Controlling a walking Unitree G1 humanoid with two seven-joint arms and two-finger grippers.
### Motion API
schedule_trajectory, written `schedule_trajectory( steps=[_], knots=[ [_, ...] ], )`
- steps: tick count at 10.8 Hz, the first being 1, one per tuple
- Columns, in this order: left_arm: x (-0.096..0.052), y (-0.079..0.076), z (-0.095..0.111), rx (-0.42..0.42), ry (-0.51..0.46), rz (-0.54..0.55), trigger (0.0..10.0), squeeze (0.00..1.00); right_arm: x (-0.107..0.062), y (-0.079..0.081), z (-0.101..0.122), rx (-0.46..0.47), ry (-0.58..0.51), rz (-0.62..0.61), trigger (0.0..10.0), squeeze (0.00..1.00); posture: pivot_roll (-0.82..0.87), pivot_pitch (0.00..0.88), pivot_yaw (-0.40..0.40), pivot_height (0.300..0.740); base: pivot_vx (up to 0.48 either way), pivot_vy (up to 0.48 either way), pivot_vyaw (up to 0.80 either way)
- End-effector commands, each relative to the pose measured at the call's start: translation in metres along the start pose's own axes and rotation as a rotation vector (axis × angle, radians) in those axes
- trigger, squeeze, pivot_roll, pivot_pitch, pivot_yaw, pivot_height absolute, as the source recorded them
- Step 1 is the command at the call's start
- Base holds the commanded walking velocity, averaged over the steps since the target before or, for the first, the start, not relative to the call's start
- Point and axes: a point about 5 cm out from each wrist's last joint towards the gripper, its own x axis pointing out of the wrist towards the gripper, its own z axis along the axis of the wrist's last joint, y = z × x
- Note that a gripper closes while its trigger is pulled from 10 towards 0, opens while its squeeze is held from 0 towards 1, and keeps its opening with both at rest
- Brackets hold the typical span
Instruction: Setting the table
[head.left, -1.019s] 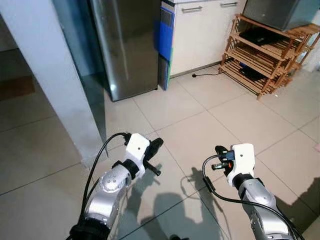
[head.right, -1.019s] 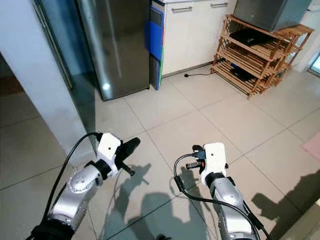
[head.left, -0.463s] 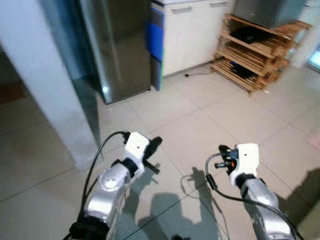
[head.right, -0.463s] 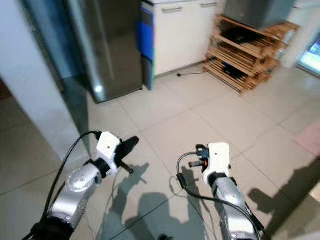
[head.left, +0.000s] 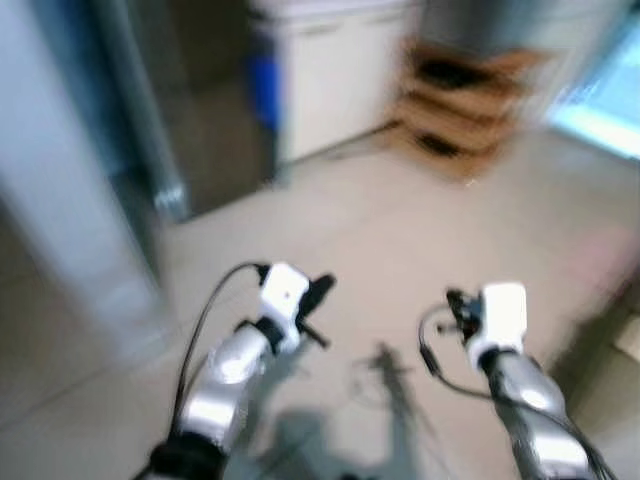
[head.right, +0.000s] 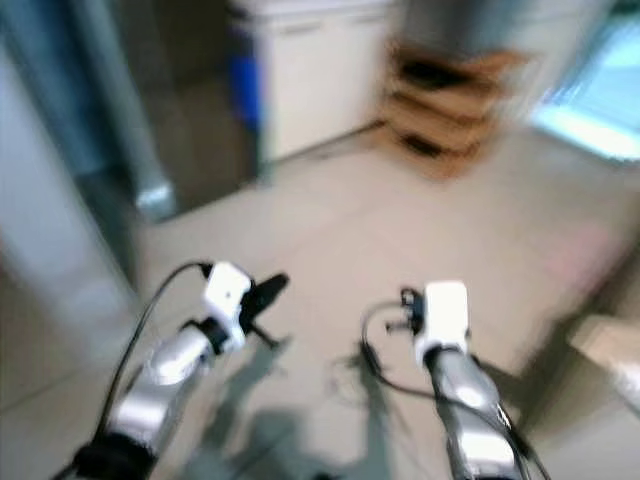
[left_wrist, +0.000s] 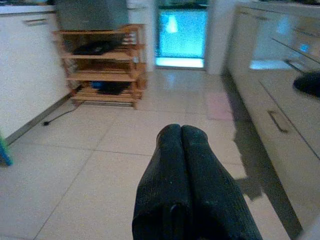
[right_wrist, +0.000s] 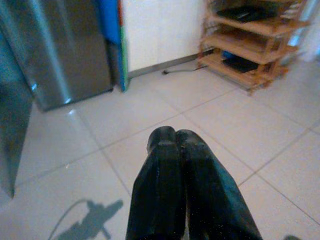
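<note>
Both silver arms are held out low over a pale tiled floor (head.left: 400, 220). My left gripper (head.left: 322, 286) is shut with nothing between its black fingers (left_wrist: 182, 165). My right gripper (head.left: 455, 300) is also shut and empty, its fingers (right_wrist: 170, 150) pressed together. No tableware is in view. The head views are heavily blurred.
A steel fridge (right_wrist: 55, 45) stands at the back left, white cabinets (head.left: 335, 85) beside it, and a wooden shelf rack (left_wrist: 100, 62) to the right. White drawer fronts (left_wrist: 280, 115) line one side, and a bright glass door (left_wrist: 181, 35) lies beyond. A pale wall (head.left: 50, 220) stands at my left.
The whole picture has slid left and blurred, so the camera is turning right. Both arms hold the same pose, grippers still shut.
</note>
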Motion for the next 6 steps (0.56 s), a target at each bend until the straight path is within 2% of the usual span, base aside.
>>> schedule_trajectory(
  steps=[1, 5, 6],
  knots=[
    [0.0026, -0.0007, 0.0027, 0.008, -0.011, -0.004, 10.0, 0.00, -0.0017, -0.0044, 0.0009, -0.014, 0.003, -0.011, 10.0, 0.00, -0.02, 0.000, -0.003, 0.740, 0.000, 0.000, -0.80],
    [0.0036, -0.0001, 0.0010, 0.016, -0.005, -0.009, 10.0, 0.00, -0.0014, -0.0043, -0.0019, -0.034, 0.013, -0.012, 10.0, 0.00, -0.02, 0.000, -0.002, 0.740, 0.000, 0.000, -0.80],
    [0.0022, 0.0039, 0.0009, 0.007, -0.014, 0.019, 10.0, 0.00, -0.0018, -0.0070, 0.0016, -0.044, -0.018, -0.035, 10.0, 0.00, -0.02, 0.000, -0.003, 0.740, 0.000, 0.000, -0.80]
  ],
)
